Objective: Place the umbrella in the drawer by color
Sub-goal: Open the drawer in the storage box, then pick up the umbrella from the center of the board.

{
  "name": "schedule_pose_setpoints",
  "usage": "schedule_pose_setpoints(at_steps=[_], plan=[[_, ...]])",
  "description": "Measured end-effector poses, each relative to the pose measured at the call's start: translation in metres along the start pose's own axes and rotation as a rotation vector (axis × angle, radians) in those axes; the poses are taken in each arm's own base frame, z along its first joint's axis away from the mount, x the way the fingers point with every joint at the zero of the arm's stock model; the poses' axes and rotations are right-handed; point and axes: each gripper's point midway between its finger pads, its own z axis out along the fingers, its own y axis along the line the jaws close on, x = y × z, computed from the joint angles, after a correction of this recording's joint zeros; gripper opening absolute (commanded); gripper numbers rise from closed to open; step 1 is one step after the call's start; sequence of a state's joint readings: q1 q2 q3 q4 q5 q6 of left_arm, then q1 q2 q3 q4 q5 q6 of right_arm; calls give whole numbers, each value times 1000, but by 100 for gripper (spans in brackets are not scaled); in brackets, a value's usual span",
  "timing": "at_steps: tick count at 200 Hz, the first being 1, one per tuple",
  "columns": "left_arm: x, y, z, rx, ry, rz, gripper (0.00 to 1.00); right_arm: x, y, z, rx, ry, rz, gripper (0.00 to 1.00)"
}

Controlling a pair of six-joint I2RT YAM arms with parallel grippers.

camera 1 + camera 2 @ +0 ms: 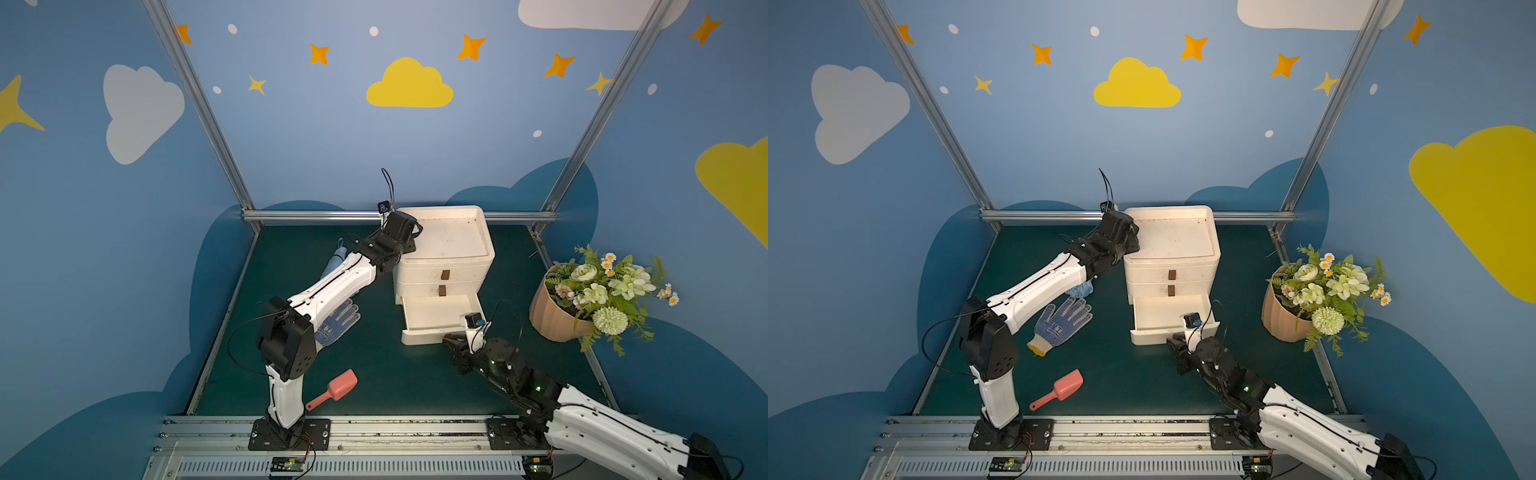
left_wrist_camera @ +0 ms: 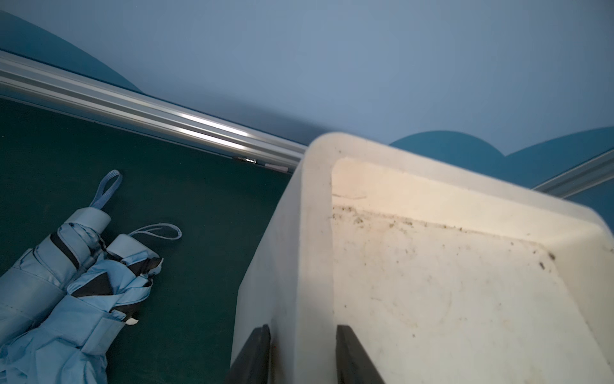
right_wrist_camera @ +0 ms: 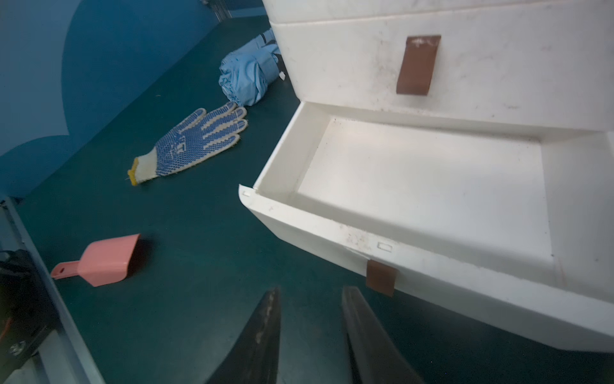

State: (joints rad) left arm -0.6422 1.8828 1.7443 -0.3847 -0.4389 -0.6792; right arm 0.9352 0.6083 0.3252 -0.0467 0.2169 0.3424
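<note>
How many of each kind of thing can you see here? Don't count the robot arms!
Light blue umbrellas: 2
Blue-dotted glove: 1
Pink scoop: 1
White drawer unit: 1
Flower pot: 1
Total: 6

Falls softly and evenly from above in both top views, brightest on the drawer cabinet (image 1: 446,237). Bows the frame posts (image 1: 201,104) toward the edges. Glares along the rail (image 2: 212,133) in the left wrist view; blurs the cabinet's near rim, perhaps from closeness. Dims over the mat (image 3: 199,216), leaving a soft shadow beside the pink scoop (image 3: 109,259).
</note>
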Motion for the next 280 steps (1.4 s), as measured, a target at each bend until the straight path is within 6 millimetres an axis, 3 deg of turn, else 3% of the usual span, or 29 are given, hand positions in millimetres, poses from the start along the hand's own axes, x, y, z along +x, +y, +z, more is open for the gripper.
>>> schedule_pose_setpoints(at_steps=[26, 56, 83, 101, 120, 143, 162, 182, 239, 259, 280], plan=[[3, 9, -12, 13, 33, 38, 57, -41, 9, -33, -40, -129, -120, 56], [-8, 25, -51, 54, 7, 111, 63, -73, 11, -69, -55, -293, -183, 56], [-19, 75, -92, 15, -63, 130, 66, -69, 6, -74, -49, -349, -203, 56], [-15, 118, -98, -35, -70, 115, 68, -53, 2, -63, -41, -330, -219, 56], [6, 157, -76, -77, 6, 104, 70, -35, -1, -49, -42, -301, -239, 56], [45, 187, -18, -136, 194, 115, 69, -21, -3, -35, -40, -253, -257, 56], [68, 192, 29, -158, 335, 157, 69, -16, -5, -28, -38, -218, -260, 56], [78, 189, 61, -158, 420, 211, 68, -13, -4, -25, -45, -201, -262, 56], [54, 189, 101, -240, 459, 374, 67, -21, -1, -32, -72, -271, -253, 55], [59, 195, 110, -273, 493, 426, 66, -21, 0, -32, -78, -276, -252, 55], [79, 203, 120, -298, 552, 465, 64, -21, 2, -32, -86, -275, -253, 55]])
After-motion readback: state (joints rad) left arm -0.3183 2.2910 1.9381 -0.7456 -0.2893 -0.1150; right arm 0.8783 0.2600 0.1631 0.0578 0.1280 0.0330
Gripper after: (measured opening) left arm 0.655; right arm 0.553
